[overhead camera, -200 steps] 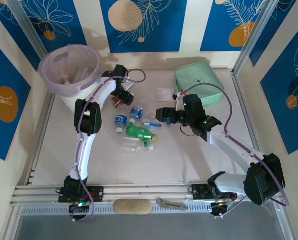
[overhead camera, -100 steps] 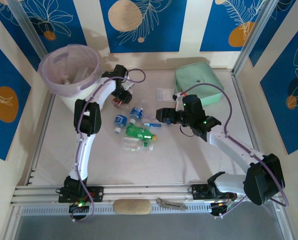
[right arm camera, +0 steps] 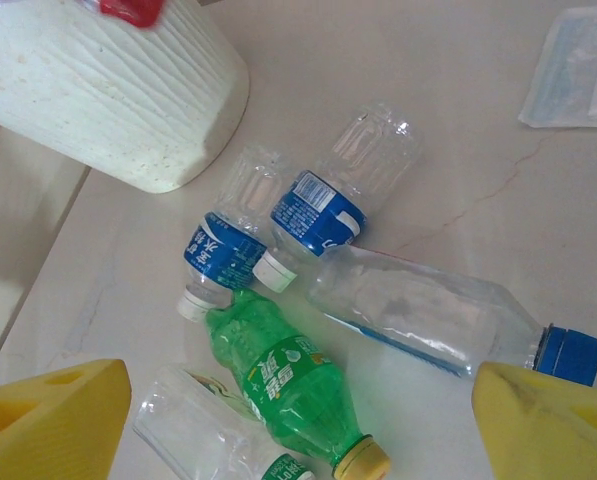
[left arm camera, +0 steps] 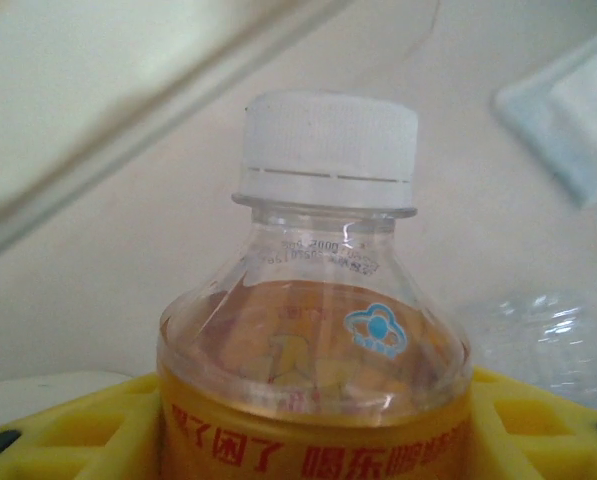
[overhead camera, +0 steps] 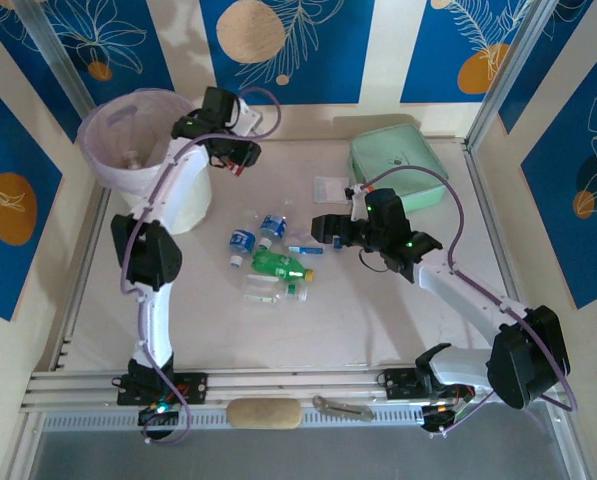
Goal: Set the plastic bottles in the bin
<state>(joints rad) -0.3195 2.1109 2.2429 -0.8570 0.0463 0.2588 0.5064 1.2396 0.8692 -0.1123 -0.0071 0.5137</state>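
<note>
Grip of the left end effector [overhead camera: 234,160] is on the labelled body of a bottle [left arm camera: 323,300], raised just beside the rim of the bin [overhead camera: 183,205]. It looks light, thin-walled and slippery, so I would pinch the body gently. The right end effector [overhead camera: 321,229] hangs spread above the other bottles [overhead camera: 268,262] on the surface [overhead camera: 378,320].

Mint-green case [overhead camera: 399,166] near flat packet [overhead camera: 330,188]

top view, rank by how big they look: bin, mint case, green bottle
1. bin
2. mint case
3. green bottle
The bin's rim stands nearer the camera, which flatters it, but it likely still leads.
</note>
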